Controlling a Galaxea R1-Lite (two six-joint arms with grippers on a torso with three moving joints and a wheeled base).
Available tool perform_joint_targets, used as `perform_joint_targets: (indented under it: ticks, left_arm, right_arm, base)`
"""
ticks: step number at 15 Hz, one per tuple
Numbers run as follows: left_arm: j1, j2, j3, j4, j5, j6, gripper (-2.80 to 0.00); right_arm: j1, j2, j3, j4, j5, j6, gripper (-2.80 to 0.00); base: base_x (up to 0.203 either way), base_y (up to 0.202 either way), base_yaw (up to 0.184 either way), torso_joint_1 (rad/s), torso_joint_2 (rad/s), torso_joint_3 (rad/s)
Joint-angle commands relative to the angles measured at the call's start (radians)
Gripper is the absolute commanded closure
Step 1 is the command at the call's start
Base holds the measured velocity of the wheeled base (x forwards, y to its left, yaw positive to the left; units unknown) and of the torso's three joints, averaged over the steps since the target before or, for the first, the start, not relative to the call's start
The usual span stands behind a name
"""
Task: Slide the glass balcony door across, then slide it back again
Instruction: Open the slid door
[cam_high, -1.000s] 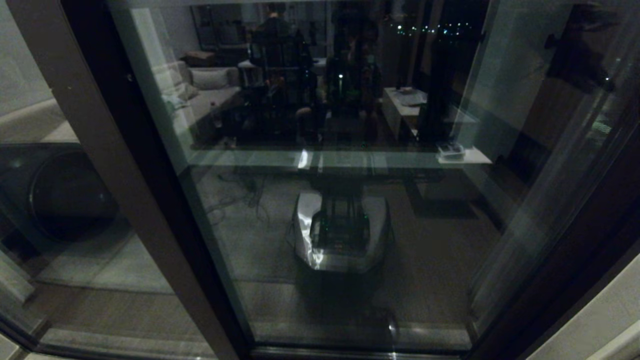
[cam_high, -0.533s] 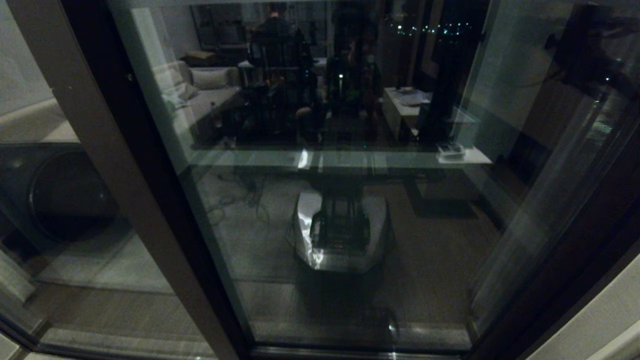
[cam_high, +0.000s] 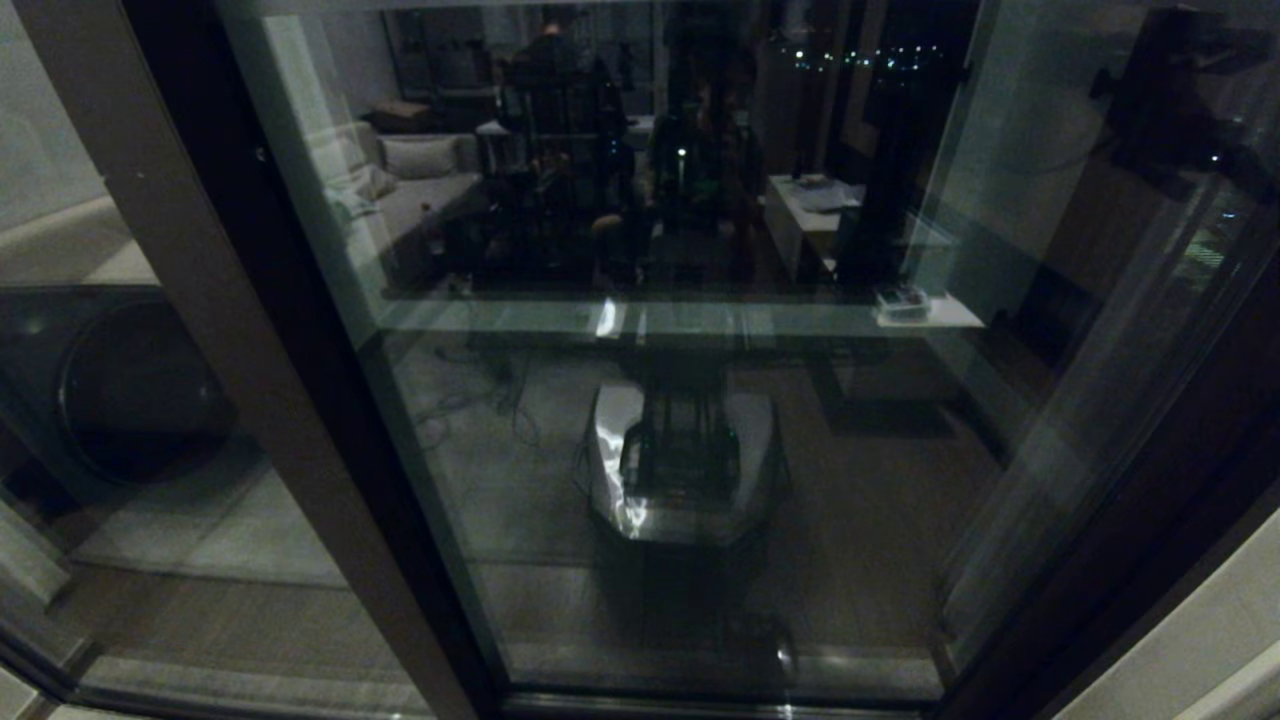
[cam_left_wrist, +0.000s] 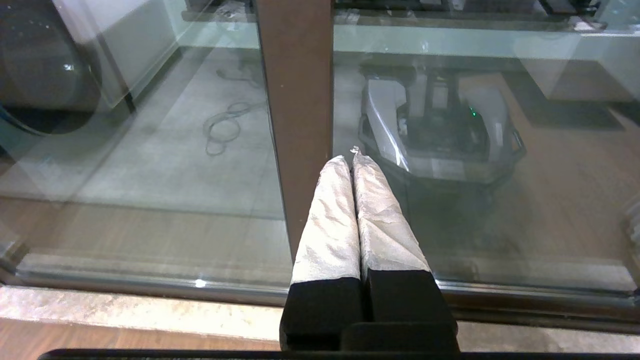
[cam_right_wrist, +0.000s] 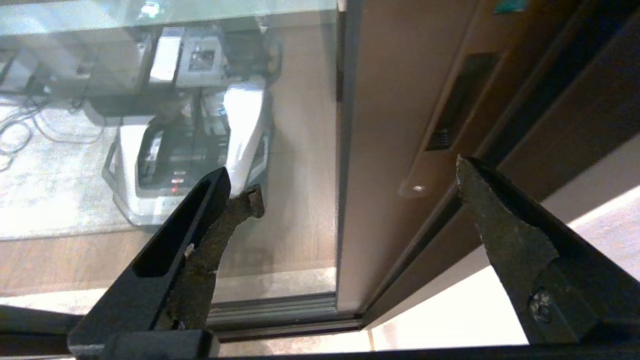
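Door (cam_right_wrist: 390, 125) stands ahead of right gripper (cam_right_wrist: 350, 195), its handle slot (cam_right_wrist: 460, 100) just beyond far finger; fingers wide apart, touching nothing. You look to be at approach, first slide not begun; next, set finger into slot. Left gripper (cam_left_wrist: 350, 157) pressed together, empty, near plain stile (cam_left_wrist: 295, 100). Head view shows neither gripper; only right wrist view shows slot.

Left gripper (cam_left_wrist: 352, 157) pads pressed together, extended forward; right gripper (cam_right_wrist: 357, 192) fingers spread wide apart, holding nothing
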Motion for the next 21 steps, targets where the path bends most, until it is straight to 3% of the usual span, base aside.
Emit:
perform_joint_targets:
  ticks: [1,21]
  left_arm:
    - [0.0,0.0,0.002,0.0,0.0,-0.001,0.0]
    - [0.0,0.0,0.002,0.0,0.0,0.0,0.0]
  right_arm:
    - [0.02,0.002,0.003,0.001,0.003,-0.005,-2.8]
    - [0.048,0.124,-0.061,-0.019,-0.013,-0.009,-2.8]
  base:
    - [0.0,0.0,0.0,0.0,0.0,0.0]
    - [0.0,0.0,0.0,0.0,0.0,0.0]
